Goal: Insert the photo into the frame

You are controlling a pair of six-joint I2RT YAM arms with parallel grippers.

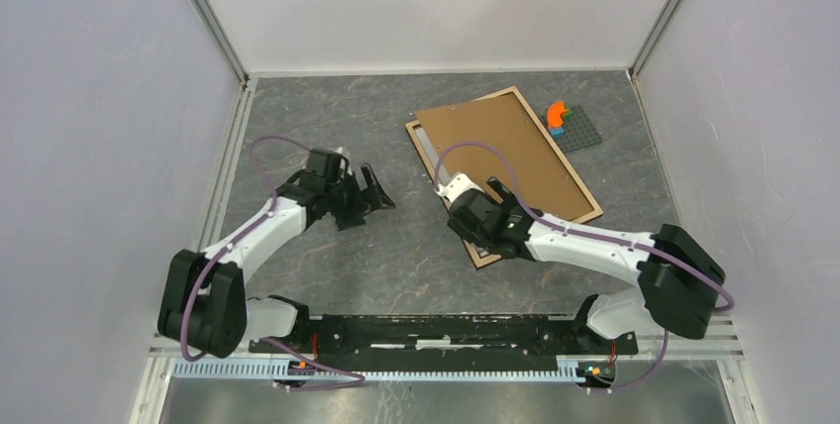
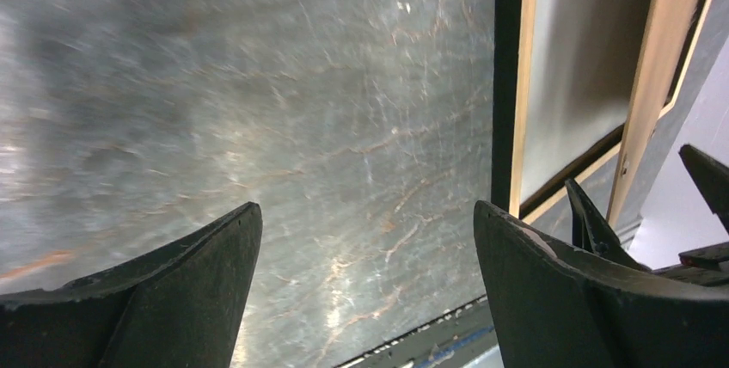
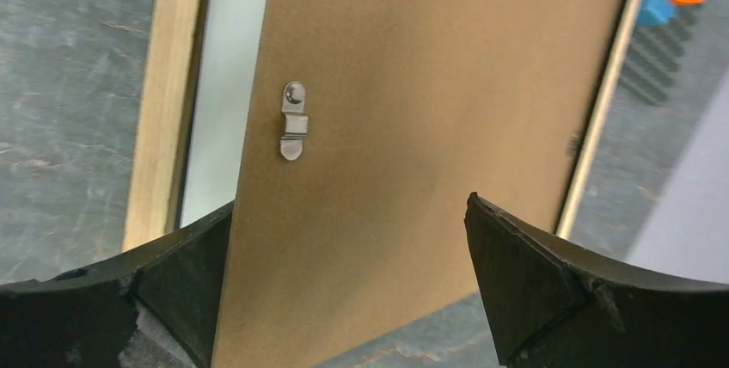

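step: closing frame (image 3: pixel 168 84) | backing panel (image 3: pixel 430 84) askew under right gripper (image 3: pixel 352 213), jaws spread, empty | left gripper (image 2: pixel 365 222) spread, empty, frame right of jaws | next: square panel into rim

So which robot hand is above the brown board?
The right gripper: open, it hangs over the brown backing board lying on the frame. The left gripper, also open, is over the grey tabletop beside the frame.

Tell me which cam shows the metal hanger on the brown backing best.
Right wrist: the metal hanger is close and sharp on the brown backing. Top external shows the backing, hanger too small to see. Left wrist catches only the frame edge.
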